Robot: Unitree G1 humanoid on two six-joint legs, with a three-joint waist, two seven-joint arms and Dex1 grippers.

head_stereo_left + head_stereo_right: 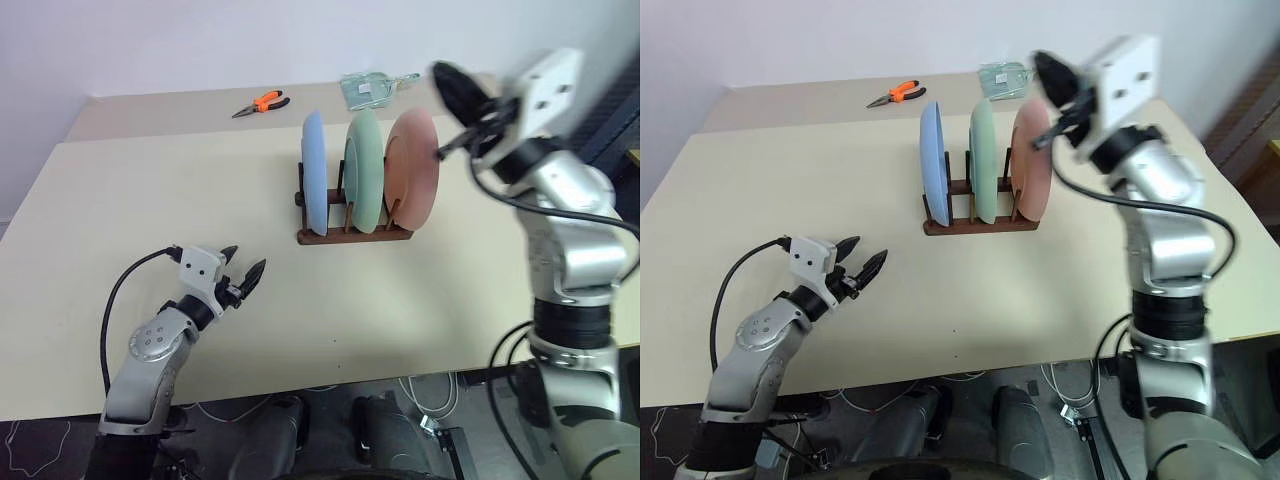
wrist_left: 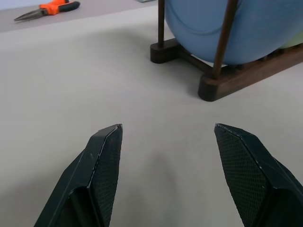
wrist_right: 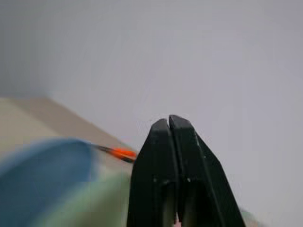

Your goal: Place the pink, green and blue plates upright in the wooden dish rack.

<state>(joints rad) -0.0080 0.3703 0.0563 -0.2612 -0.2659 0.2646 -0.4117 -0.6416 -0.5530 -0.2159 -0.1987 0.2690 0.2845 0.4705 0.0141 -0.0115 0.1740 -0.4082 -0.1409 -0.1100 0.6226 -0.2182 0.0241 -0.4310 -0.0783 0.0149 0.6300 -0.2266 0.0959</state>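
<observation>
The wooden dish rack stood toward the far edge of the table, about midway along it, and carried three plates upright between its pegs: one blue plate at the left end, one green plate in the middle and one pink plate at the right end. Each plate occupied its own slot, apart from its neighbour. The placing step therefore appeared complete, with only withdrawal in hand; any next move called for keeping the arms clear of the pink plate's rim so that the rack was not knocked. The right gripper hung raised above and just right of the pink plate, fingers pressed together and empty. The left gripper hovered low over the table to the left of the rack, fingers spread wide and holding nothing. One pair of orange-handled pliers and one translucent green dustpan lay along the far edge.
</observation>
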